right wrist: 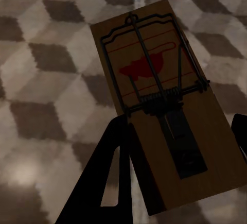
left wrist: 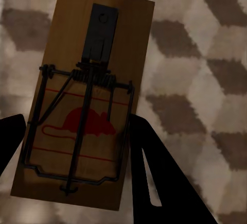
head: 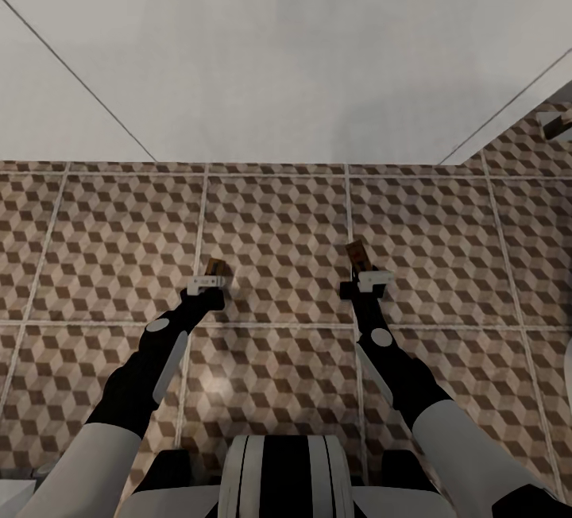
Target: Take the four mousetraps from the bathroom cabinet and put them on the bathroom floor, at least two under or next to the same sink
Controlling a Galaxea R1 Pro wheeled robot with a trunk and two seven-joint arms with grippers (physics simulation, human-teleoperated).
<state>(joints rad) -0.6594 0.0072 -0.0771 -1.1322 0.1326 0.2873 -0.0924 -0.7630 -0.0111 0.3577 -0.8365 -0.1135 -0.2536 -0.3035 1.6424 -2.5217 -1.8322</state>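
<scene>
Two mousetraps are in hand over the bathroom floor, whose tiles carry a brown and beige cube pattern. My left gripper is shut on one mousetrap. In the left wrist view this tan board, with dark wire and a red mouse mark, sits between the black fingers of the left gripper. My right gripper is shut on a second mousetrap. The right wrist view shows that board clamped by the right gripper, one finger along its edge.
A plain white wall rises just beyond the tiles ahead. A small grey-white object sits at the far right edge, and a white shape cuts into the right side. Open tiled floor lies between and around both arms.
</scene>
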